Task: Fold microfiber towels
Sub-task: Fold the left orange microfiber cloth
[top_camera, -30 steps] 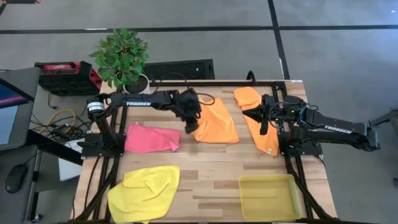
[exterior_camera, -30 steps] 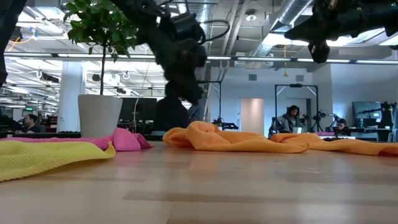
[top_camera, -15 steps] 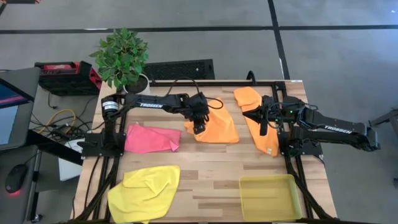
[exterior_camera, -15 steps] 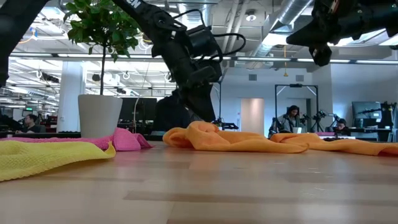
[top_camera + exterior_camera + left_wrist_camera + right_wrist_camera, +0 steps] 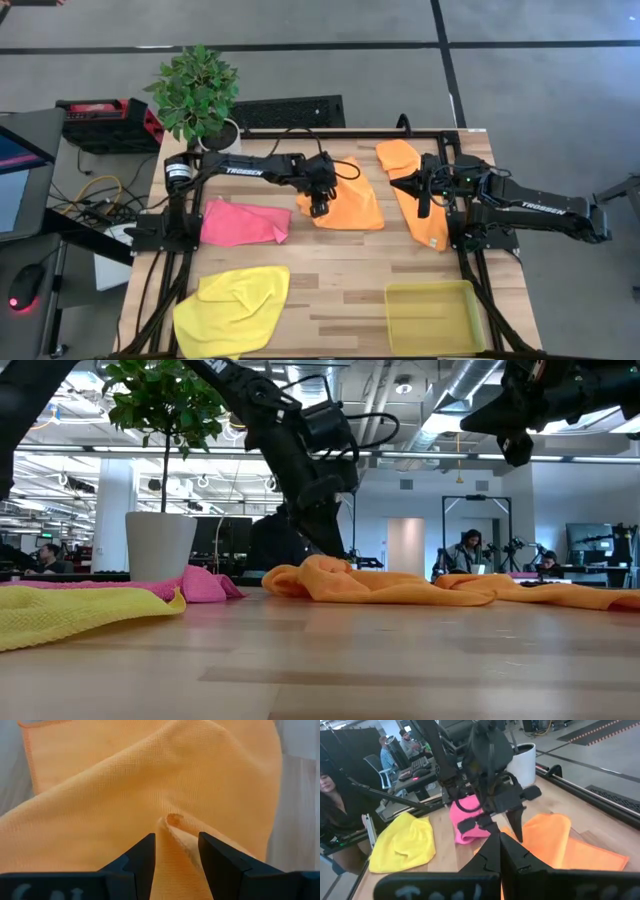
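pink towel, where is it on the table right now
In the high view the pink towel lies on the table's left side, between the orange towel and the left arm's base, with the yellow towel nearer the front edge.

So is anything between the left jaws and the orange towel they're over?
Nothing visible. The left gripper is open right above a raised fold of the orange towel, with bare cloth between its jaws. The right gripper hangs shut over the other orange towel.

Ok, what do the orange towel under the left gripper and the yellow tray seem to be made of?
The orange towel looks like soft knitted microfiber: matte, a fine waffle-like weave, a stitched hem, loose folds. The left gripper hangs open just above one raised fold. The yellow tray looks like rigid translucent plastic, since the wood grain seems to show faintly through its floor.
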Controlling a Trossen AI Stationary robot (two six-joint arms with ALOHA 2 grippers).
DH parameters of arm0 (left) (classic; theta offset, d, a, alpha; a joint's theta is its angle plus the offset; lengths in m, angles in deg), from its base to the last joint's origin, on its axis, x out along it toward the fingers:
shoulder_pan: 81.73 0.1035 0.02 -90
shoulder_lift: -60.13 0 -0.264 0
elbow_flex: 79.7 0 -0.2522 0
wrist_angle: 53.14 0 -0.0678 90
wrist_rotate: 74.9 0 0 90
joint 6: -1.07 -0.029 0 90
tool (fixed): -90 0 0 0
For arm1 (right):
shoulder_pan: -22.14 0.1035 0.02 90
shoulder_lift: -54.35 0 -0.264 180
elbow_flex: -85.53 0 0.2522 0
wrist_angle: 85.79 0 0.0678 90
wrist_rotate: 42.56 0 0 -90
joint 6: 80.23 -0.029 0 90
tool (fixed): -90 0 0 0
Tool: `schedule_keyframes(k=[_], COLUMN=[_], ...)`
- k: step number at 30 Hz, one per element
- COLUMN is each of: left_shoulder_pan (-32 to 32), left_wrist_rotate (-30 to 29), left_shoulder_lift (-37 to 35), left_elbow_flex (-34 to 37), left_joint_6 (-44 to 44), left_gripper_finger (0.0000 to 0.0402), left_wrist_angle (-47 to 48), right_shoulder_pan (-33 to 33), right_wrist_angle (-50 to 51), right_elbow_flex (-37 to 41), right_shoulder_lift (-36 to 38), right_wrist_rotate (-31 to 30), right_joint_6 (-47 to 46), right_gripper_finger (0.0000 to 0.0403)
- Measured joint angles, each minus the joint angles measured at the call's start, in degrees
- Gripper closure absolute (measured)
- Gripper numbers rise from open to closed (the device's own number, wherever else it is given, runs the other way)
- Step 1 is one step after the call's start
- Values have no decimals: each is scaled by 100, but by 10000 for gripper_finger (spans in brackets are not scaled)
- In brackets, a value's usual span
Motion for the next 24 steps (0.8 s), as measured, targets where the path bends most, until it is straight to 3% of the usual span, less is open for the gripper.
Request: schedule_keyframes(k=[7, 15, 24], left_shoulder_pan=[-9, 3, -18], left_wrist_rotate=[443, 586, 550], left_shoulder_lift=[242, -25, -750], left_elbow_flex=[-24, -41, -41], left_joint_6=[238, 293, 957], left_gripper_finger=[270, 390, 400], left_wrist_angle=[25, 232, 1080], right_shoulder_pan=[-1, -2, 76], right_wrist_angle=[0, 6, 477], right_elbow_flex=[0, 0, 0], right_shoulder_lift=[0, 0, 0], right_wrist_rotate=[0, 0, 21], right_joint_6=[-1, -1, 665], right_gripper_finger=[391, 391, 391])
